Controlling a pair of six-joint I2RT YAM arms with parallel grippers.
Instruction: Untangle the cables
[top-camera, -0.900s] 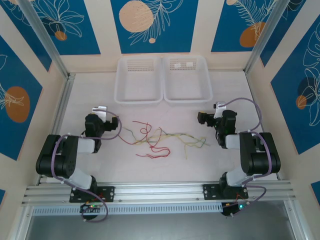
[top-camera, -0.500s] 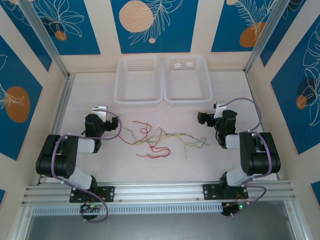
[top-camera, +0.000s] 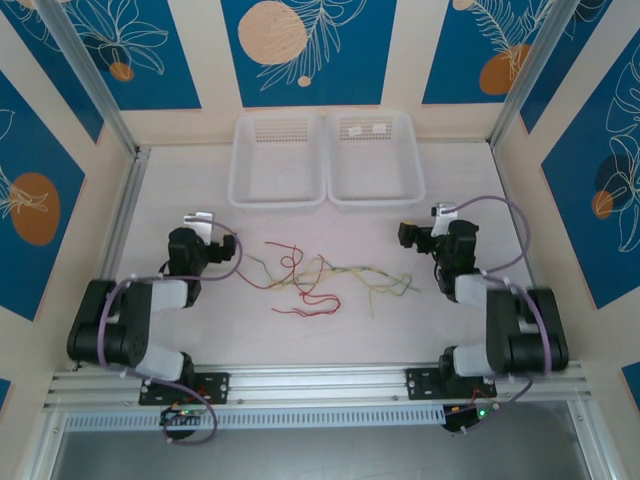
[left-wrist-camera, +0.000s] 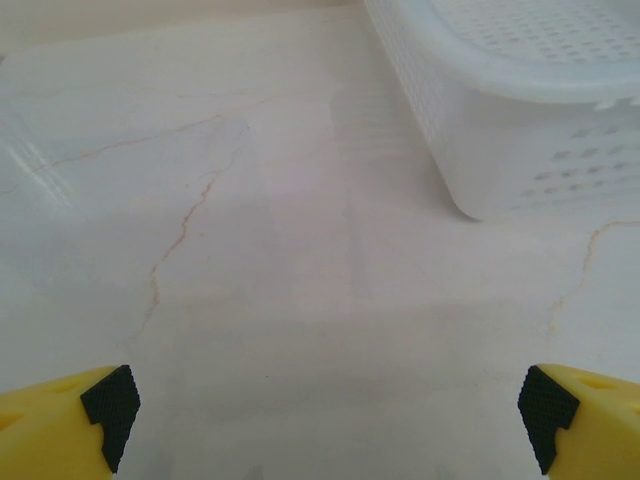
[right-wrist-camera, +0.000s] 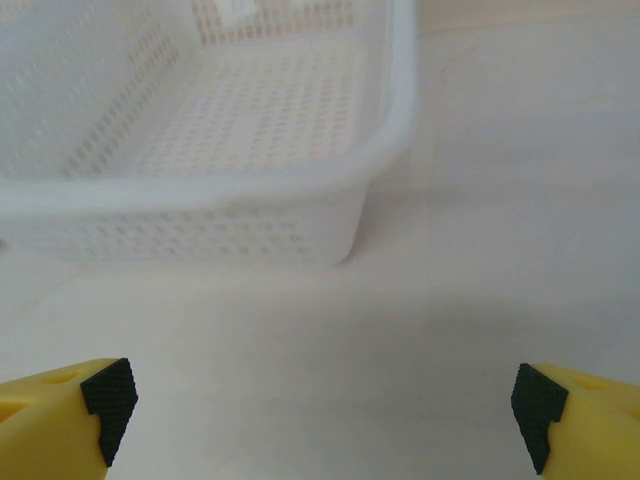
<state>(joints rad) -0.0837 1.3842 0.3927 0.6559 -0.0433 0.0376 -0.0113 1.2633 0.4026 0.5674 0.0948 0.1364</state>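
Left claw (left-wrist-camera: 325, 410) spread wide, empty; right claw (right-wrist-camera: 315, 400) likewise. Cables (top-camera: 320, 280) lay tangled between both claws, untouched.

We see a table (top-camera: 200, 330) with a smooth, pale, marble-veined top and a faint sheen. At 12 o'clock on it, the two baskets (top-camera: 277, 201) (top-camera: 378, 201) look like milky, semi-glossy white plastic, perforated all over. The cables (top-camera: 322, 283) at the centre are thin, kinked, wiry strands with a smooth coating. At 6 o'clock, the rail (top-camera: 320, 385) looks like grooved, satin-finished bare metal. On the left gripper (left-wrist-camera: 325, 420) and the right gripper (right-wrist-camera: 320, 420), we see fingers (left-wrist-camera: 45, 435) of matt yellow plastic tipped with finely ribbed black pads (right-wrist-camera: 105, 395) that look rubbery.
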